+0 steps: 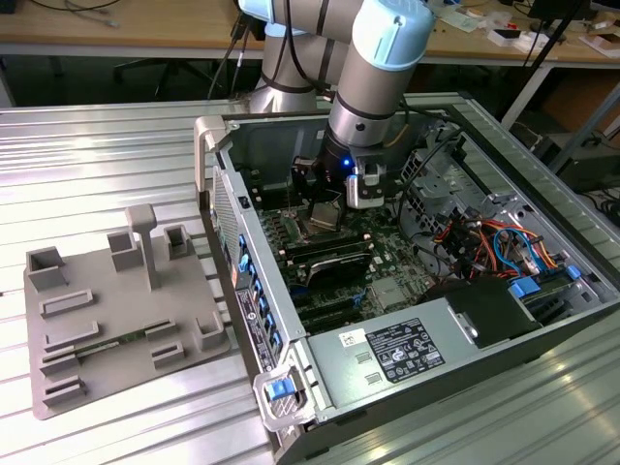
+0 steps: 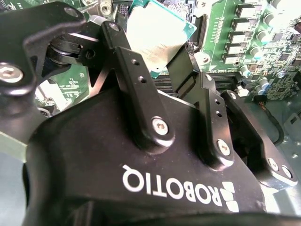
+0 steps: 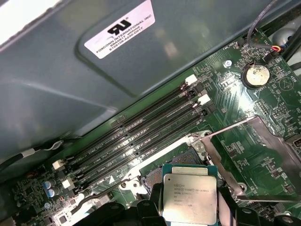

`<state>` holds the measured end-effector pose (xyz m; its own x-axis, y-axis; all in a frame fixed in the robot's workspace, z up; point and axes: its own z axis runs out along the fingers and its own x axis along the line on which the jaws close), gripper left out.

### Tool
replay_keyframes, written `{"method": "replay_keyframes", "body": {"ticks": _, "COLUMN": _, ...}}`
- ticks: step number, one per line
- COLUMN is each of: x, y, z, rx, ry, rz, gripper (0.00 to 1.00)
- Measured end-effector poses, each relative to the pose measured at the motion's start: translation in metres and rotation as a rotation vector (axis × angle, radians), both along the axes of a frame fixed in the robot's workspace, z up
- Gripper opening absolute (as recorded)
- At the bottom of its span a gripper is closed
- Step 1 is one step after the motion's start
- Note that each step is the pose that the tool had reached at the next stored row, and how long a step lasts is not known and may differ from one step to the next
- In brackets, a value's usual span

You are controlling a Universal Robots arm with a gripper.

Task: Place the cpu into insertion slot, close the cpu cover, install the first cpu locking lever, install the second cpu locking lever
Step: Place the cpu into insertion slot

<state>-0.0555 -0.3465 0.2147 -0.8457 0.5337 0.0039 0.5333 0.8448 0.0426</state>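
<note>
We are treating the descent onto the socket [image 3: 181,157] as the main hazard here. The chip [image 3: 189,195] is hanging directly over the socket recess, close to it; we cannot tell whether any edge is touching. In the second wrist view the chip [image 2: 155,33] is looking tilted against the green board [image 2: 214,28], so we are judging that a tilted arrival could be landing one corner first and bending the contact pins. A small sideways offset could be parking the chip on the silver rim instead of inside it. The hold is acting on two opposite edges alone, so any contact with the rim could be twisting the chip in the grasp. The cover plate [image 3: 221,165] is standing open just beside the socket. One thin lever [image 3: 230,128] is showing next to it, with the other lever [image 3: 106,192] on the opposite side near the memory slots [image 3: 141,136]. We are judging that the fingers could be fouling either part if the approach drifts.

The end effector [image 3: 189,207] is gripping the chip. Its two black fingers [image 2: 181,70] are closed to the chip's width, far from fully shut, pinching the chip between the pads. In the exterior view the end effector [image 1: 327,199] is working inside the open computer case [image 1: 300,218], which is lying on the ribbed metal surface [image 1: 97,155].
</note>
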Motion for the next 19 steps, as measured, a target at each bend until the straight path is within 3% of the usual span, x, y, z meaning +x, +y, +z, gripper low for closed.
{"method": "replay_keyframes", "body": {"ticks": 19, "x": -0.0001, "y": 0.0000, "z": -0.0010, "rx": 0.0000, "ry": 0.0000, "rz": -0.036, "gripper": 0.55}}
